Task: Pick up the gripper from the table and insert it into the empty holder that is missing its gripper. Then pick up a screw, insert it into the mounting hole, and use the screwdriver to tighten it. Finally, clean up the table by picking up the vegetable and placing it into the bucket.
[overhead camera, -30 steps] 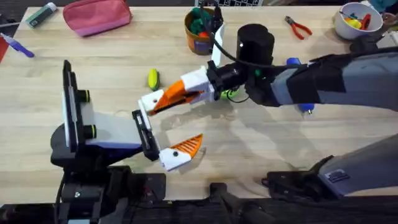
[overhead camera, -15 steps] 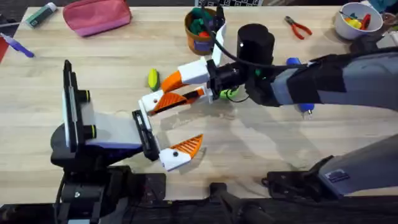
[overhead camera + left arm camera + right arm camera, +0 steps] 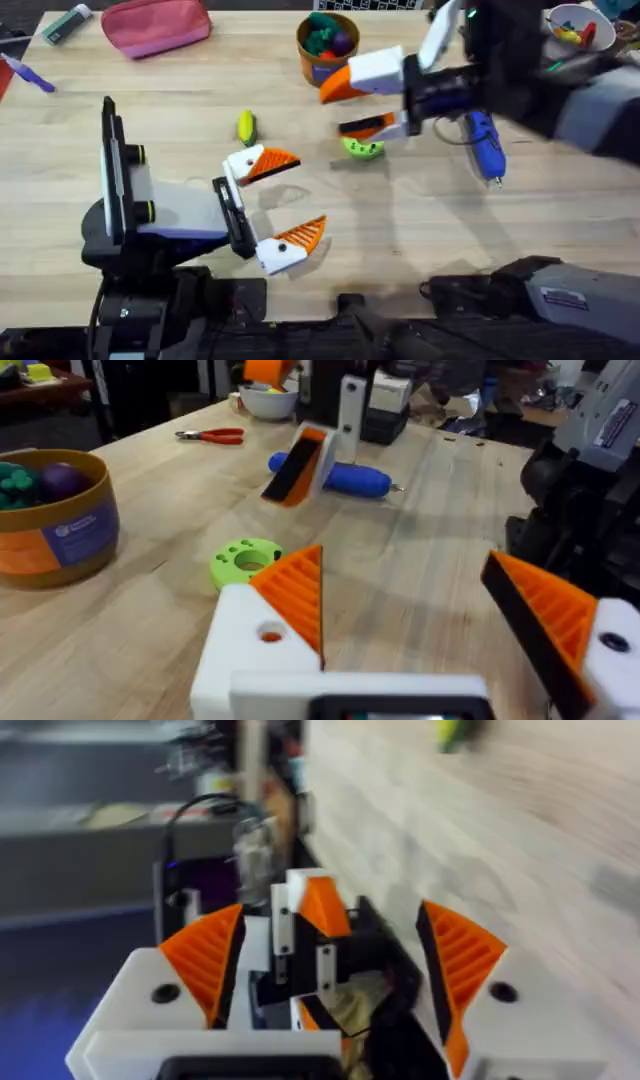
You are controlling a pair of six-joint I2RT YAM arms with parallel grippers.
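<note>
Right pincer (image 3: 333,110): spread, empty, raised over the far middle of the table (image 3: 420,240).
Outward: blue screwdriver (image 3: 485,146) lies toward the right edge, under this arm's wrist, long axis far-to-near, metal tip toward the near edge; right arm much nearer. Orange gripper (image 3: 276,161) appears seated on the left arm's holder (image 3: 240,165), toward the left edge.
</note>
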